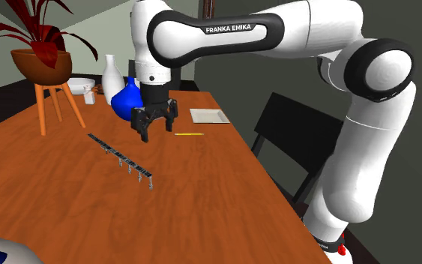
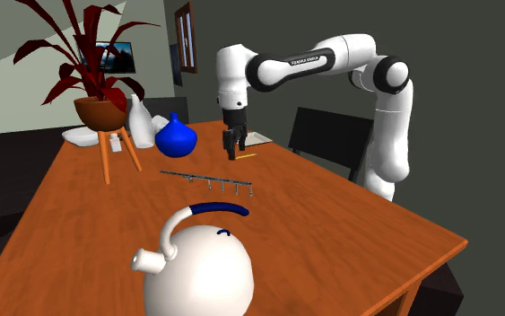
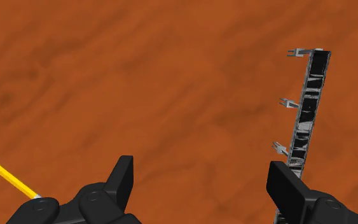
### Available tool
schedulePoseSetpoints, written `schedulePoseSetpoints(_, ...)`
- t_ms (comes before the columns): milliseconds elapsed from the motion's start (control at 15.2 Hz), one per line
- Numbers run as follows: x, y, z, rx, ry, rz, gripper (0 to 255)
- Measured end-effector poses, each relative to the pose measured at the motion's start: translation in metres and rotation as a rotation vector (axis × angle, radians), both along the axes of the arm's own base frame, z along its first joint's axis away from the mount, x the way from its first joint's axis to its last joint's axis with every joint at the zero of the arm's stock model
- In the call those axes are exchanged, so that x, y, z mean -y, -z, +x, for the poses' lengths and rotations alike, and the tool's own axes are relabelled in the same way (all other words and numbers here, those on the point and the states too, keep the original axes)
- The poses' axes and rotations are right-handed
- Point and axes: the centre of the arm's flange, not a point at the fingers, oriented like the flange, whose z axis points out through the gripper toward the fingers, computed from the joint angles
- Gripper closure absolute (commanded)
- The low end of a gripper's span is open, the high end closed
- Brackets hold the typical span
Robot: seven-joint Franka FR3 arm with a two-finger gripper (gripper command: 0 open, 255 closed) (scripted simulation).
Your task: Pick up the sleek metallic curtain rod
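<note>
Curtain rod (image 1: 119, 156) lies flat on the worktop (image 1: 202, 206), centre-left; my fingers (image 3: 123, 178) hang wide beside it, ready to straddle.

You get flat, even light on the desk (image 1: 202, 202) — its orange-brown wood reads bright in every view, while the grey wall (image 2: 474, 36) behind the arm (image 2: 389, 135) sits dim. The arm's white shells shade softly, lighter on top. In the wrist view the wood grain looks soft and blotchy; the end effector (image 3: 201, 170) shows faint grey edge highlights, and the curtain rod (image 3: 308, 108) carries pale glints. The white kettle (image 2: 196, 269) looms large near the lens — softly shaded.
</note>
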Motion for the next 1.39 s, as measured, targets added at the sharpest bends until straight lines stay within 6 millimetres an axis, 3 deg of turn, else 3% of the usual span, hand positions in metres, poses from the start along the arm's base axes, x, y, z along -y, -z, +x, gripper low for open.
schedulePoseSetpoints(594, -0.089, 0.021, 0.082, -0.003, 0.015, -0.015, 0)
schedulePoseSetpoints(1188, -0.096, 0.064, 0.090, -0.004, 0.018, -0.018, 0)
schedulePoseSetpoints(1254, -0.096, 0.065, 0.090, -0.004, 0.018, -0.018, 255)
schedulePoseSetpoints(1386, -0.096, 0.065, 0.091, -0.003, 0.018, -0.017, 255)
